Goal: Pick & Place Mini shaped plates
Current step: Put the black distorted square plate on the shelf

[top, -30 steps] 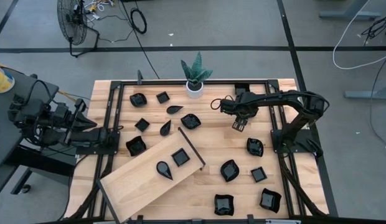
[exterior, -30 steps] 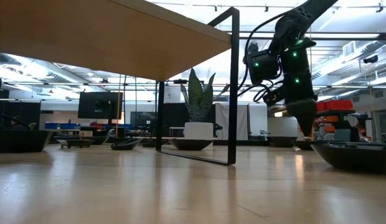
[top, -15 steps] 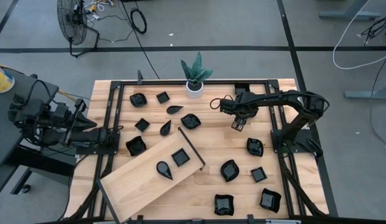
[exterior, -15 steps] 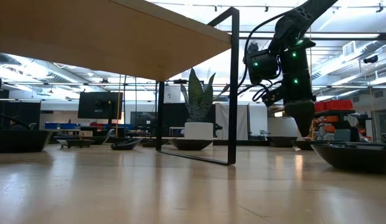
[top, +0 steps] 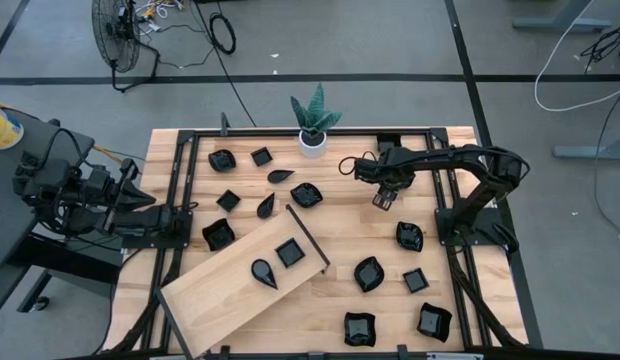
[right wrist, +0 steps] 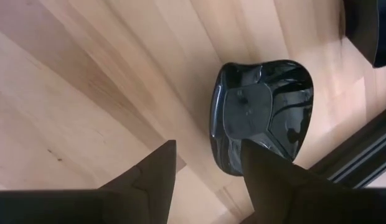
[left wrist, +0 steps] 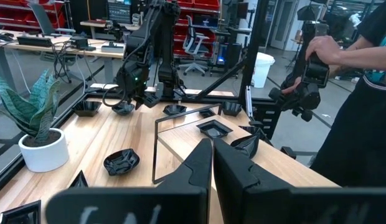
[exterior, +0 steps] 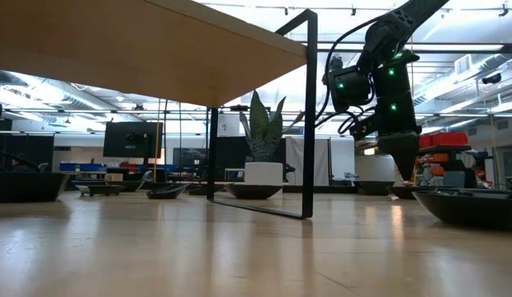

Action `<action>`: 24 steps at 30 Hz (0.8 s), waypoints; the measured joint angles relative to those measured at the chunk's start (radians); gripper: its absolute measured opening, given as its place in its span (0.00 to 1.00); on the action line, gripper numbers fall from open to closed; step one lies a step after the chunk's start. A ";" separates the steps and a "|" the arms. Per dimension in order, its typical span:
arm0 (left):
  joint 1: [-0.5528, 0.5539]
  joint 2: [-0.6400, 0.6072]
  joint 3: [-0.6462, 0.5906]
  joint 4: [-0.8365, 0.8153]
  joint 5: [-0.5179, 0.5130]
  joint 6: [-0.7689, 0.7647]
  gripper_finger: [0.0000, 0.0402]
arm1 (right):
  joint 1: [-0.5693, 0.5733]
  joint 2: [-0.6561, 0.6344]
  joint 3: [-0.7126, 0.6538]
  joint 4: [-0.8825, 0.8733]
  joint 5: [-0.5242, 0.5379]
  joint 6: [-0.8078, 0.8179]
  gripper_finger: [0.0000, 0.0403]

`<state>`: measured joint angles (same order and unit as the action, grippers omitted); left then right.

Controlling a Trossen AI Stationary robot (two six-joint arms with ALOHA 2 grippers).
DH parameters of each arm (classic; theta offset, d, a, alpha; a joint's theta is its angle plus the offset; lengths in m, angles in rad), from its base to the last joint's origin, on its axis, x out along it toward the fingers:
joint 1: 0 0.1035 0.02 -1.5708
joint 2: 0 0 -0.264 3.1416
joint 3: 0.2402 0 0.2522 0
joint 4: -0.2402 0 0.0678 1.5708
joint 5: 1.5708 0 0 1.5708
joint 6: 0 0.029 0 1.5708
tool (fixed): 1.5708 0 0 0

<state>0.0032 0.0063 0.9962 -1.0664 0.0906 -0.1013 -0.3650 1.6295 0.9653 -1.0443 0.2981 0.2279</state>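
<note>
Below open right pincer [right wrist: 205, 165]: wavy black plate [right wrist: 261, 115], untouched.

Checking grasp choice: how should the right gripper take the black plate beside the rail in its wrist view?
Take the plate by its raised rim, on the edge facing away from the rail, coming from above with the open right gripper, one finger inside, one outside. It lies flat, so its sides probably offer little.
</note>
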 joint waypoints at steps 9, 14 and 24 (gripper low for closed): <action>0.000 0.000 0.000 0.000 0.000 0.000 0.05 | -0.007 -0.062 0.000 -0.048 -0.002 0.026 0.45; 0.000 0.000 0.000 0.000 0.000 0.000 0.05 | -0.064 -0.105 0.000 -0.019 0.000 0.108 0.45; 0.000 0.000 0.000 0.000 0.000 0.000 0.05 | -0.209 -0.207 0.002 0.086 -0.002 0.215 0.45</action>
<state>0.0036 0.0063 0.9962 -1.0664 0.0906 -0.1013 -0.5735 1.4228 0.9672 -0.9580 0.2956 0.4431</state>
